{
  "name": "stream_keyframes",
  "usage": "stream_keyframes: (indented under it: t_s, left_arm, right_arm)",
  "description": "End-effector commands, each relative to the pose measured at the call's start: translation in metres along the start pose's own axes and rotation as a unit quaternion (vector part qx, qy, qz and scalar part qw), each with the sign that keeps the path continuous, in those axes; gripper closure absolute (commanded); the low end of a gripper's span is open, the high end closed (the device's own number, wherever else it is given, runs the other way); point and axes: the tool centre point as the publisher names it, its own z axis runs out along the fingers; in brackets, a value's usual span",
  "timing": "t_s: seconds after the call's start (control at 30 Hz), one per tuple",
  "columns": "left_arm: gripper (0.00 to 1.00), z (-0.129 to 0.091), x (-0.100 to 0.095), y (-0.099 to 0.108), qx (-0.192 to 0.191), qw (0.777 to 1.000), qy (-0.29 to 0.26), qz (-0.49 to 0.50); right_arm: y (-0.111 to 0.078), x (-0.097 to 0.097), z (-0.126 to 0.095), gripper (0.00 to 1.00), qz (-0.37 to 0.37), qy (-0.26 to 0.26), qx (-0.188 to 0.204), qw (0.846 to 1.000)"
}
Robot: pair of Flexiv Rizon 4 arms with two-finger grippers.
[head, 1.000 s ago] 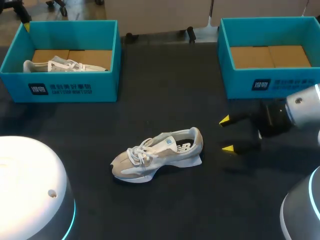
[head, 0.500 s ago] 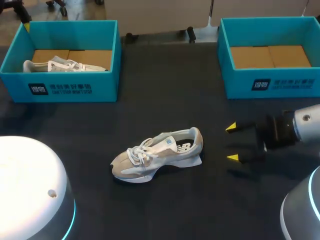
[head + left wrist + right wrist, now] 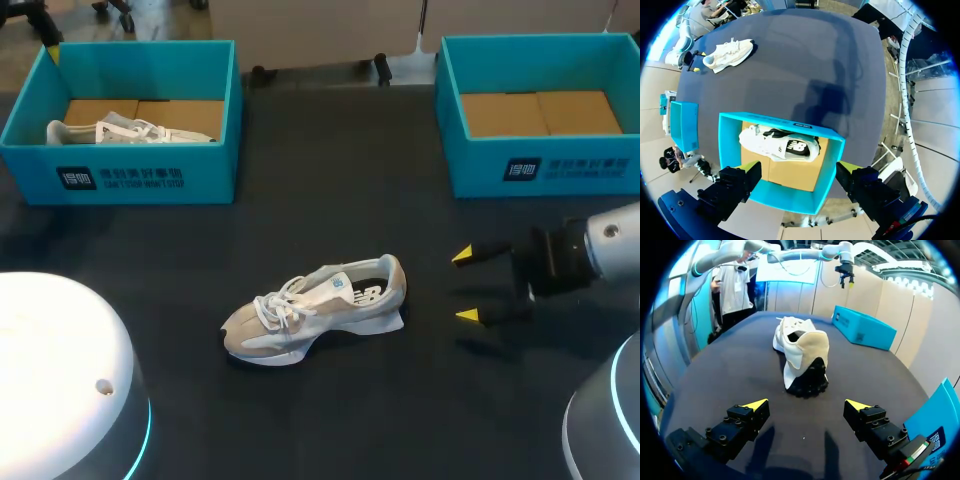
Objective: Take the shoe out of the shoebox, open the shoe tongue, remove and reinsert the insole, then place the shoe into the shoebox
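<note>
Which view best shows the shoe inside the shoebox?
Left wrist view: the boxed shoe shows whole from above. Head view: the shoebox wall hides its lower part. Right wrist view: only the shoebox's outside.

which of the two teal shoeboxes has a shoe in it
The teal cardboard shoebox at the far left of the table: a white lace-up sneaker lies inside it. The far-right teal shoebox shows only its bare brown cardboard floor.
</note>
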Motion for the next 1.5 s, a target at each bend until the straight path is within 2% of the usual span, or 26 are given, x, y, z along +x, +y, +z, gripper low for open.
stream_keyframes:
  t_s: [0.03,0.4,0.9,1.2,1.5]
  left_arm:
    - [0.0,0.0,0.0,-0.001,-0.001,1.0,0.002,0.0]
    - [0.0,0.0,0.0,-0.001,-0.001,1.0,0.002,0.0]
    - [0.0,0.0,0.0,-0.001,-0.001,1.0,0.002,0.0]
    - [0.0,0.0,0.0,-0.001,-0.001,1.0,0.002,0.0]
    - [0.0,0.0,0.0,-0.001,-0.001,1.0,0.002,0.0]
  right_arm:
    - [0.001,0.0,0.001,0.0,0.0,-0.001,0.001,1.0]
    - [0.005,-0.001,0.005,0.0,0.005,-0.006,0.001,1.0]
    - [0.023,-0.017,0.034,0.0,-0.006,0.018,-0.002,1.0]
    - [0.033,-0.024,0.051,0.0,-0.023,0.053,0.004,0.998]
    - [0.03,-0.029,0.072,0.0,-0.024,0.077,0.001,0.997]
